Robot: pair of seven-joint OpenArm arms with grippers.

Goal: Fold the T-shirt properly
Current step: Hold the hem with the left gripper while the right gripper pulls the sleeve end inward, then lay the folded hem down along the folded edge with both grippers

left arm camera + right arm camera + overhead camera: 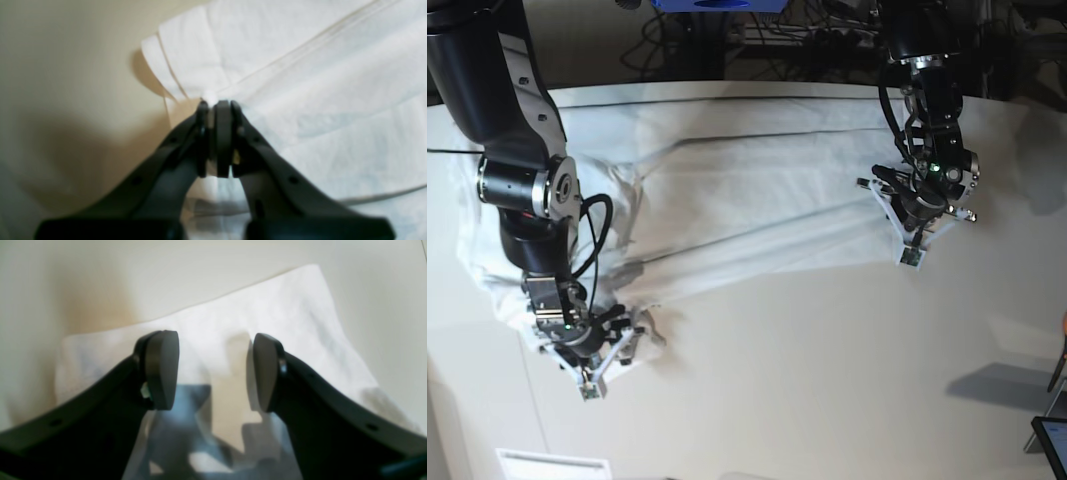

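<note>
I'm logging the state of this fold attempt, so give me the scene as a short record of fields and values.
garment: white T-shirt, wrinkled, spread across the tabletop
left gripper: shut on a pinch of the T-shirt's edge
right gripper: open, jaws apart over a corner of the fabric, no cloth visibly between them
visible detail: stitched hem line runs diagonally in the left wrist view
fold state: stretched between the two arms, no finished fold seen
</note>
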